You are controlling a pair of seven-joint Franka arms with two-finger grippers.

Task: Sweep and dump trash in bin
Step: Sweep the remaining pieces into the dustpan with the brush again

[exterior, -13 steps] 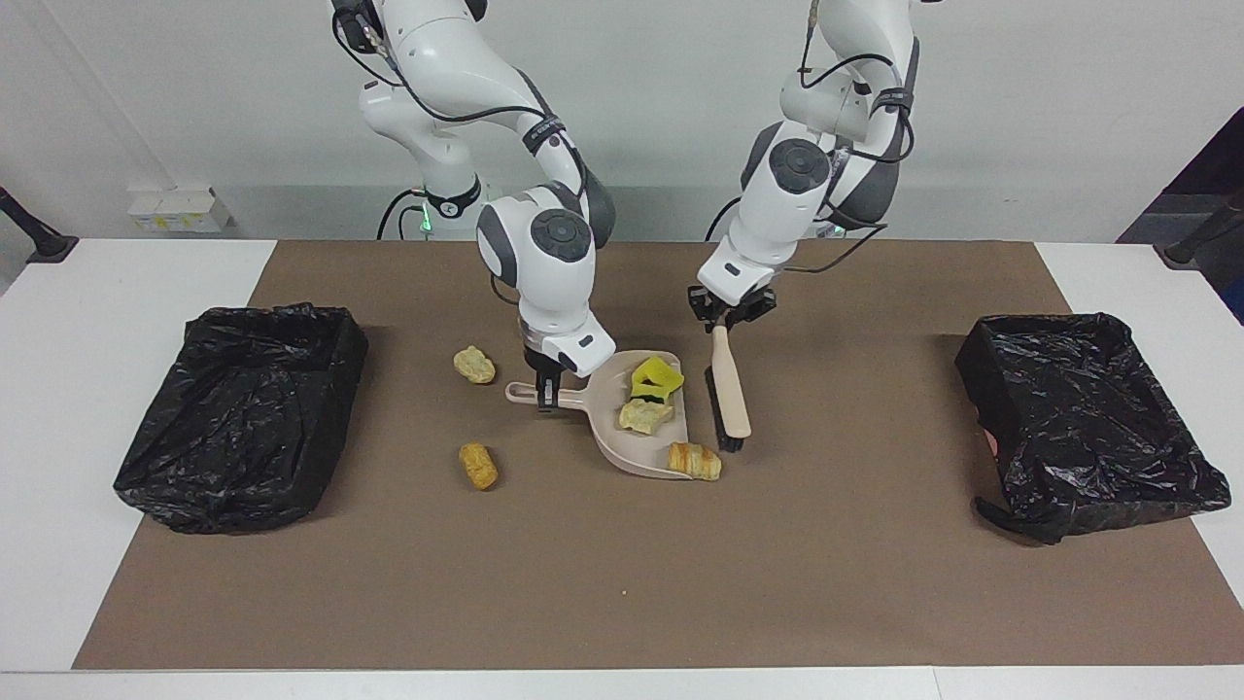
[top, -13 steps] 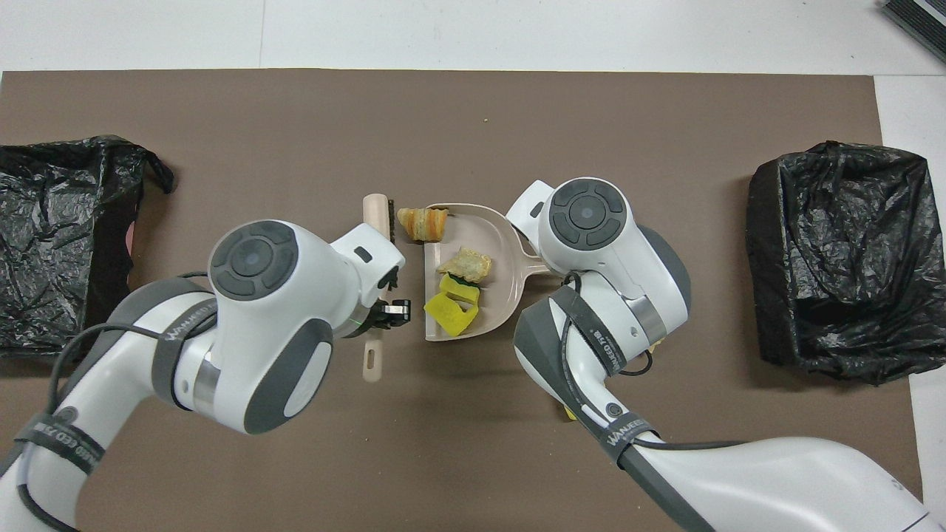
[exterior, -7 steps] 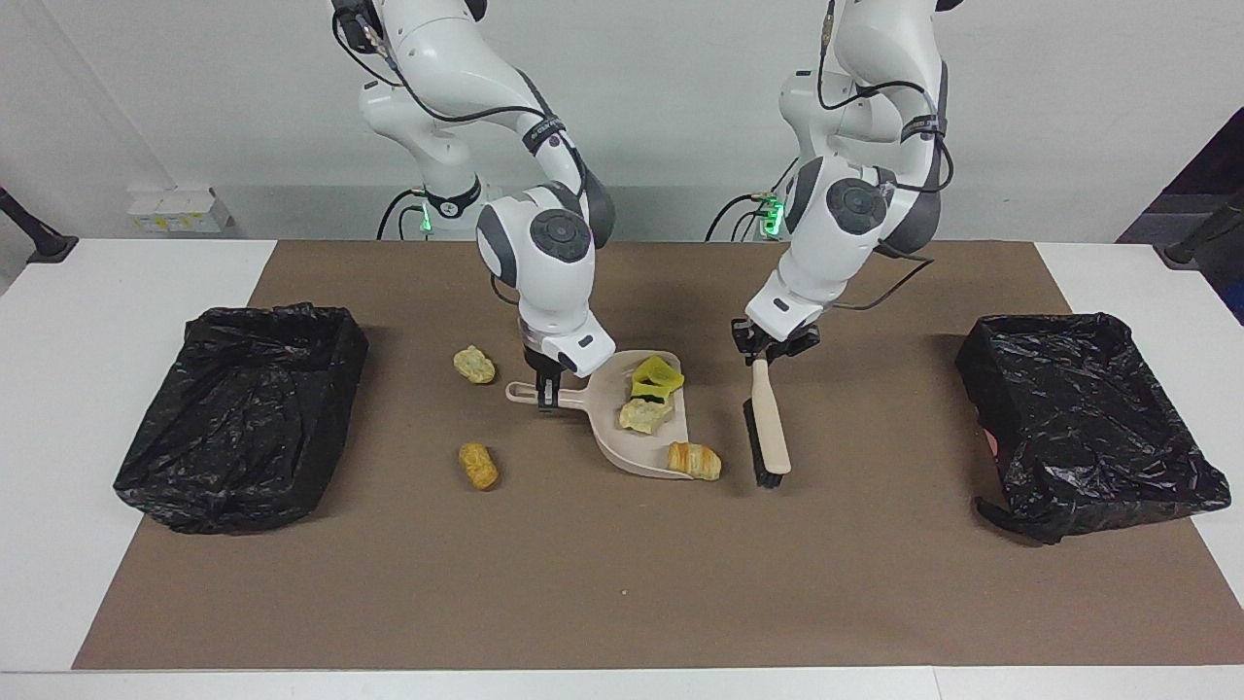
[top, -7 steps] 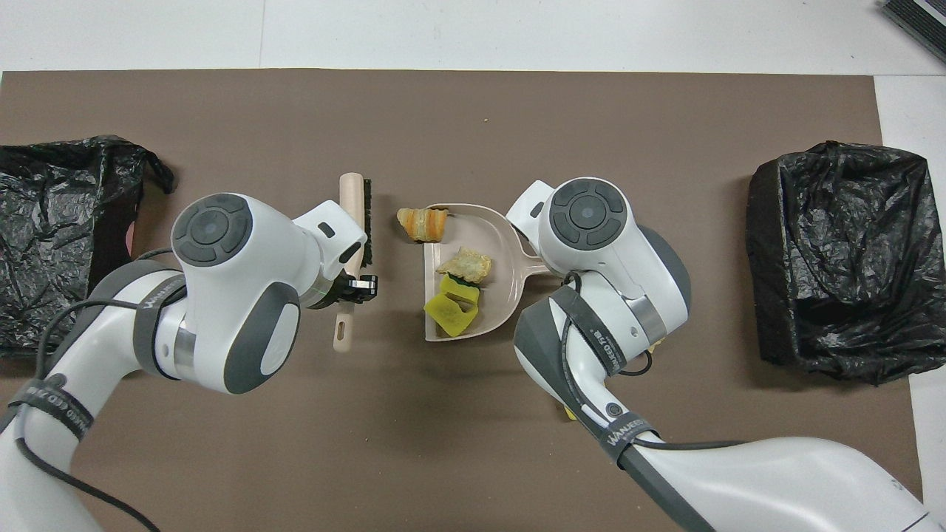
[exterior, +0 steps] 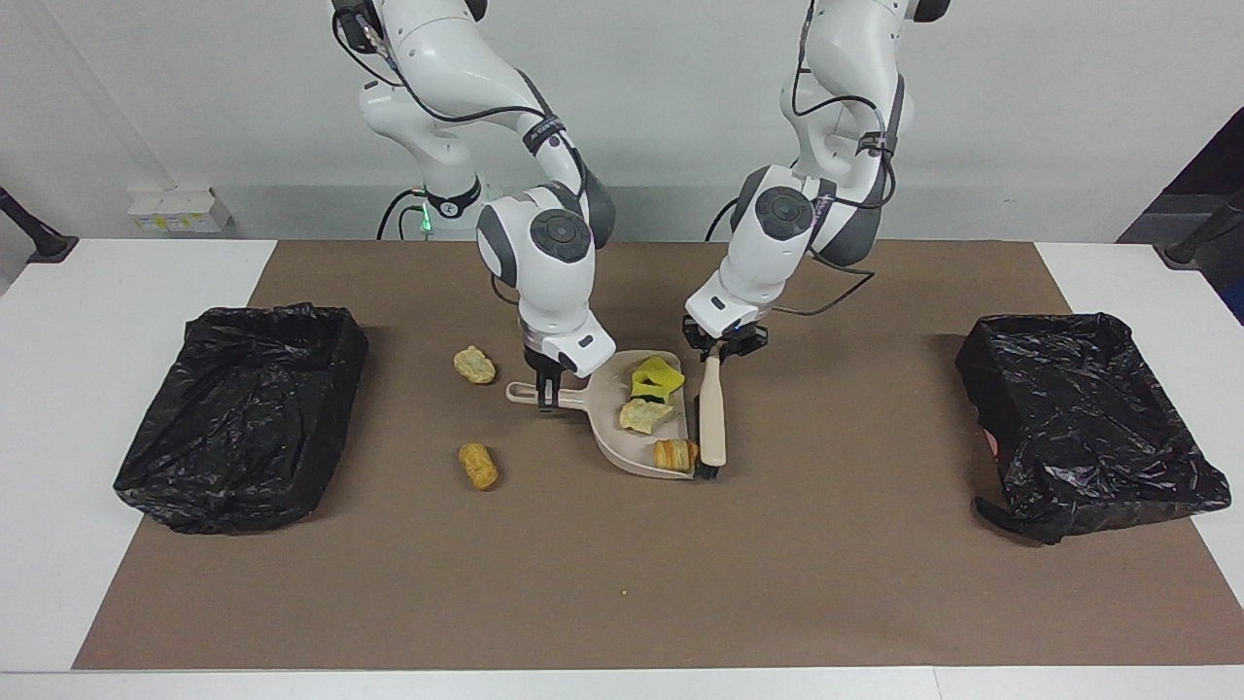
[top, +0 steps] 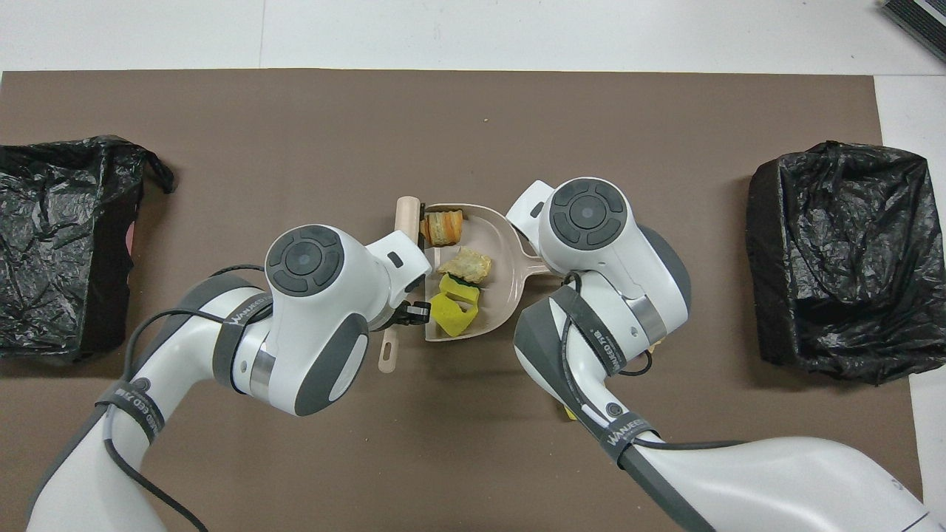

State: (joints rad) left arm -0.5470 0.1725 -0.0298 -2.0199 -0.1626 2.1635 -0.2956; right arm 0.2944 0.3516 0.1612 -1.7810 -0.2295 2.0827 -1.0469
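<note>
While the facing view shows the left gripper (exterior: 716, 347) with jaws clamped on the brush (exterior: 712, 420) and the right gripper (exterior: 546, 386) with jaws clamped on the dustpan (exterior: 610, 442) handle, three pieces of trash (exterior: 648, 415) sit in the pan between them, two more (exterior: 477, 466) on the bench just outside the right jaws. Overhead, the brush (top: 405, 216) lies along the dustpan (top: 497, 255) mouth, touching the croissant-like lump (top: 443, 227).

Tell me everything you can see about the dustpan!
The dustpan is beige, looks like plastic, and lies flat on the brown mat mid-table. It has a rounded scoop and a thin handle with a hole in its end. The right gripper is shut on that handle. Inside lie a yellow sponge and two bread lumps. The brush, held by the left gripper, presses against its open edge.
</note>
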